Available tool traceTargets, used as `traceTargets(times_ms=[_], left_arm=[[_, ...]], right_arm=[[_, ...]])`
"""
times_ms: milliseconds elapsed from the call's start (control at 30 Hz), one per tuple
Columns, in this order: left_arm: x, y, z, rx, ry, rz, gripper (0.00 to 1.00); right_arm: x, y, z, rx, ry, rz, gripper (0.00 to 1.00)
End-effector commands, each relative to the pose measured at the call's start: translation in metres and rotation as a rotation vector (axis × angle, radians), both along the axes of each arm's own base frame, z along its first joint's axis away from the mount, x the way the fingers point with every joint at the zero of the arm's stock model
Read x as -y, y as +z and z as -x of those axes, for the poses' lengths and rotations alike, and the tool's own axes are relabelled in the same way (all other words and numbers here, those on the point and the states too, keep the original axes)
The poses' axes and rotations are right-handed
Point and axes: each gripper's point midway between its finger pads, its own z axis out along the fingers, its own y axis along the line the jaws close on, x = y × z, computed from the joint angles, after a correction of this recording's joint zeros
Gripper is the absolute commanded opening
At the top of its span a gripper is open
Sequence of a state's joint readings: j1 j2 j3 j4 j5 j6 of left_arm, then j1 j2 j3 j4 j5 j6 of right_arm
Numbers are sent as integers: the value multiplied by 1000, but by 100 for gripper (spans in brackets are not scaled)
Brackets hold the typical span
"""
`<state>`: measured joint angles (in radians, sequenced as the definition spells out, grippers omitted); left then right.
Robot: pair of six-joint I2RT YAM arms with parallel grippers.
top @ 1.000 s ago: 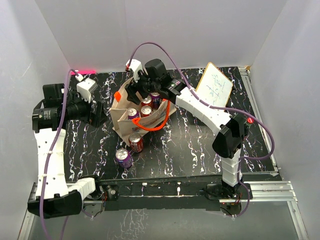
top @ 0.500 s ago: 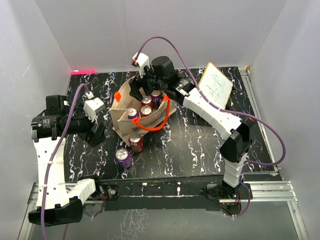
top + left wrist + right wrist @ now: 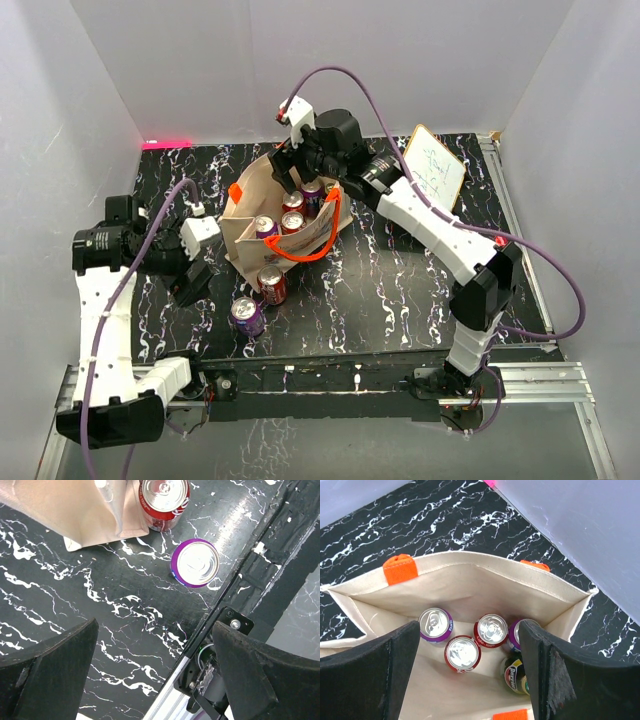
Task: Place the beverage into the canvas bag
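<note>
- The right gripper was spread, empty, above the open canvas bag.
- The left gripper was spread, empty; a purple can stood on the surface, above centre.

1. Top view: bright, even light from above. The white enclosure walls bounce it, so shadows are short and soft.
2. A small pink-red glow sits at the far left corner of the glossy black, white-veined tabletop.
3. Left wrist view: a pale sheen lies on the tabletop at upper right. The silver lid of the purple can gleams and is in sharp focus.
4. Left gripper: its black fingers, close to the lens, are soft-edged and nearly featureless.
5. Right wrist view: the inside of the beige canvas bag is evenly lit, dimmer in the corners. The right gripper has dark, blurred fingers.
</note>
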<state>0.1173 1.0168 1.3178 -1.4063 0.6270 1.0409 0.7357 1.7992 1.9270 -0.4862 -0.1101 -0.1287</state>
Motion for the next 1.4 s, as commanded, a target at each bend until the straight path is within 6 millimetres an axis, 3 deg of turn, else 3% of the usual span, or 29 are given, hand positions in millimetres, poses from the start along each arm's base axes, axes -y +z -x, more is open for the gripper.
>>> traceTargets(times_ms=[0, 200, 300, 400, 667, 900, 967, 1100, 1367], left_arm=[[9, -9, -1, -70, -59, 36, 95], [12, -36, -3, -167, -53, -83, 92], [25, -45, -4, -161, -109, -148, 92], [32, -58, 3, -182, -176, -180, 92], [27, -94, 6, -146, -349, -264, 97], [34, -105, 3, -194, -391, -250, 97], [32, -109, 5, -191, -409, -264, 97], [31, -113, 15, -190, -478, -276, 97], [37, -127, 20, -164, -547, -310, 97]], right_arm=[[16, 42, 6, 96, -38, -70, 83], [28, 33, 12, 61, -56, -87, 83], [38, 33, 9, 53, -76, -96, 83], [46, 36, -1, 52, -103, -100, 84], [53, 42, -30, 118, -156, -16, 84], [65, 55, -41, 172, -222, -11, 85], [60, 47, -50, 158, -223, -11, 85], [57, 53, -53, 159, -210, -32, 85], [63, 35, -54, 111, -223, -33, 85]])
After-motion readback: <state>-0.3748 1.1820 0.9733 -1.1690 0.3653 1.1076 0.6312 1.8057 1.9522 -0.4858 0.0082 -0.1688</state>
